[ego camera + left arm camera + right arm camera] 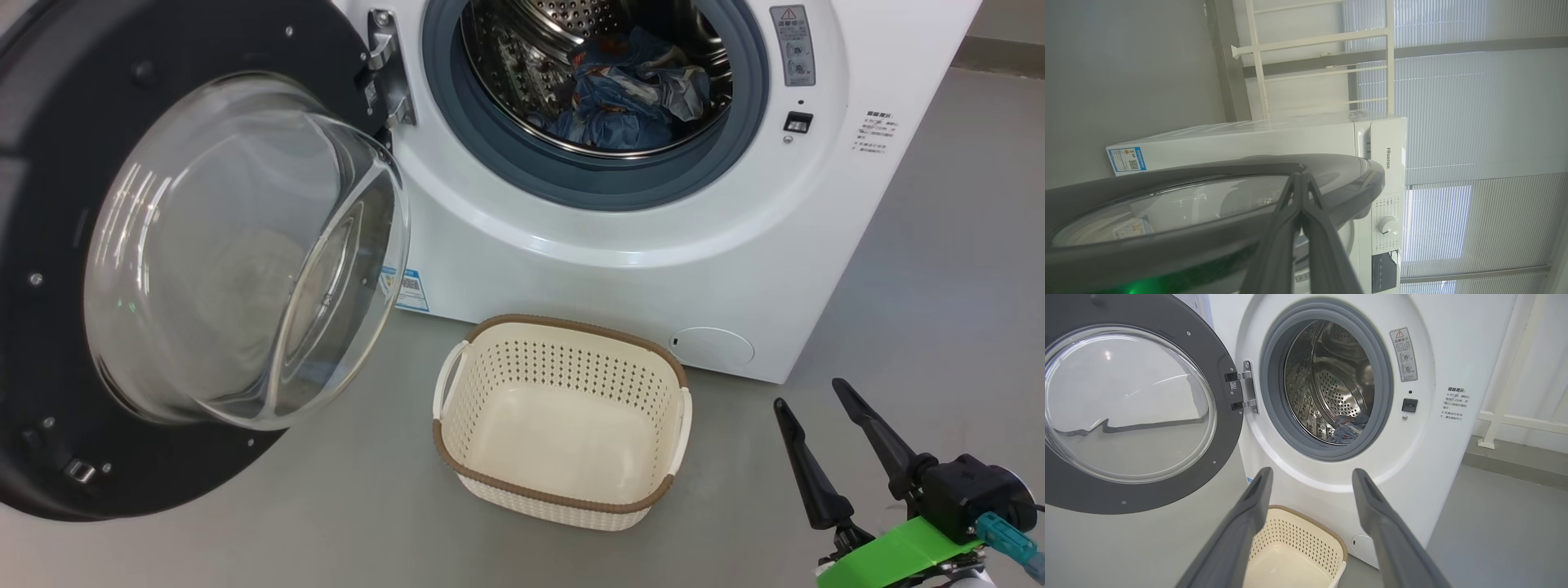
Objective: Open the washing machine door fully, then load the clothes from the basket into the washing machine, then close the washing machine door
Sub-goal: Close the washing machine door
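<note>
The washing machine [620, 269] stands with its door [49, 269] swung wide open to the left, glass bowl facing out. The clothes [629, 94], a blue printed bundle, lie inside the steel drum, and they show low in the drum as clothes [1346, 429] in the right wrist view. On the floor before the machine sits the basket [571, 327], with nothing in it. My right gripper [808, 396] is open at the lower right, apart from the basket. My left gripper [1299, 179] is shut, its tips against the outer side of the door [1347, 171]; I cannot tell if they touch.
Grey floor lies to the right of the machine. A white railing [1498, 416] stands behind the machine's right side. The open door takes up the room at the left. In the right wrist view, the basket [1290, 539] shows beyond the right gripper [1312, 473], between its fingers.
</note>
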